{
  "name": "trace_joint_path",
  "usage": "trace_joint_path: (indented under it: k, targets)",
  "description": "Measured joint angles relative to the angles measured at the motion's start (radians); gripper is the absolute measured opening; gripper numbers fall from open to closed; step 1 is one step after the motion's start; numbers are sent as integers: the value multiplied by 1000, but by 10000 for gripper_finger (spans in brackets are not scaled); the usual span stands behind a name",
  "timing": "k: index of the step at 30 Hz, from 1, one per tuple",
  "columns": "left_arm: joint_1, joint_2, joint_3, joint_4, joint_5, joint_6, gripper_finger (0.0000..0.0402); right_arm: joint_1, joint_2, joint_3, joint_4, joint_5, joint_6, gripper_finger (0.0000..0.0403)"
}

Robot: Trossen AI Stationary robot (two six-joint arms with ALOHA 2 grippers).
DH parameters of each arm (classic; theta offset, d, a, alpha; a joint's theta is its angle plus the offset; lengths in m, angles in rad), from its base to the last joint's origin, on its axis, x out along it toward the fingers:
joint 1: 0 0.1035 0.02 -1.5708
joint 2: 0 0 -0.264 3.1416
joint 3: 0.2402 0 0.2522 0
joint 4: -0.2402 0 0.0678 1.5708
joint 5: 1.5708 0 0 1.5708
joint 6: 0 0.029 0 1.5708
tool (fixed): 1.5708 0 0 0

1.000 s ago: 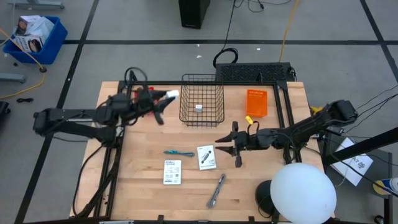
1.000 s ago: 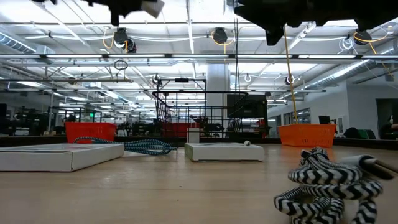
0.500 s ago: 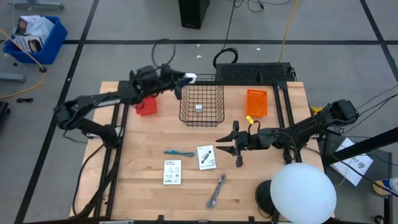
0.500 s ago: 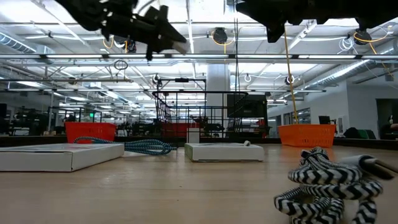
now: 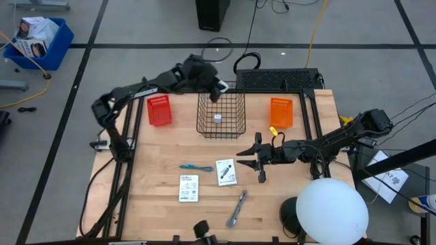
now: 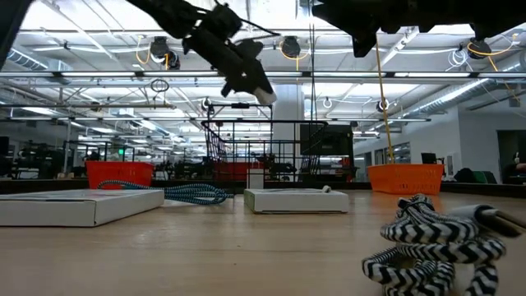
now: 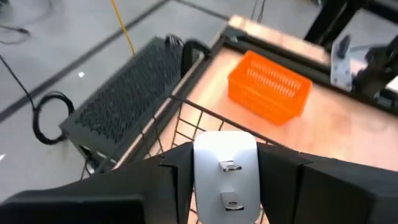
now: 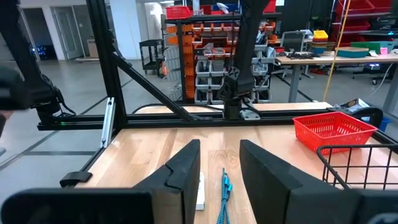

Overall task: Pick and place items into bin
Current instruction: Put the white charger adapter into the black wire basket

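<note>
My left end effector [image 5: 219,86] is closed on a small white block [image 7: 225,171], pinched flat between both fingers, and hangs over the twelve o'clock rim of the black wire basket [image 5: 221,126], which I take to be the bin. The block looks like hard moulded plastic, light and stiff, with smooth faces that could slide, so I judge the flat sides are the right place to grip, as now, and a short drop should not hurt it. Another white cube [image 5: 217,118] already lies inside the basket. My right end effector [image 5: 249,163] hovers partly open and empty at three o'clock of the loose items on the bench [image 5: 300,184]: a teal cord [image 5: 195,167], two white packets [image 5: 226,171] [image 5: 189,188] and a black-and-white cord. The cords are thin, soft and unlikely to roll, best pinched across the middle; the packets lie flat and probably need an edge grip. The high view alone shows how everything lies relative to the basket. The left wrist view alone shows the grip on the block and the basket wires just below it. The low view shows how high the left arm rides above the bench. The right wrist view shows the teal cord lying ahead between its fingers, and the red basket [image 8: 334,131] beyond.
</note>
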Motion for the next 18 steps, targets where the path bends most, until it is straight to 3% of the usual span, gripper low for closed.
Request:
trace_joint_path:
  k: [6, 18]
  targets:
    - [-4, 121, 95, -101, 3, 23, 132, 0, 0, 0, 0, 0, 0, 105]
    - [-4, 282, 102, -171, 17, -33, 132, 0, 0, 0, 0, 0, -2, 105]
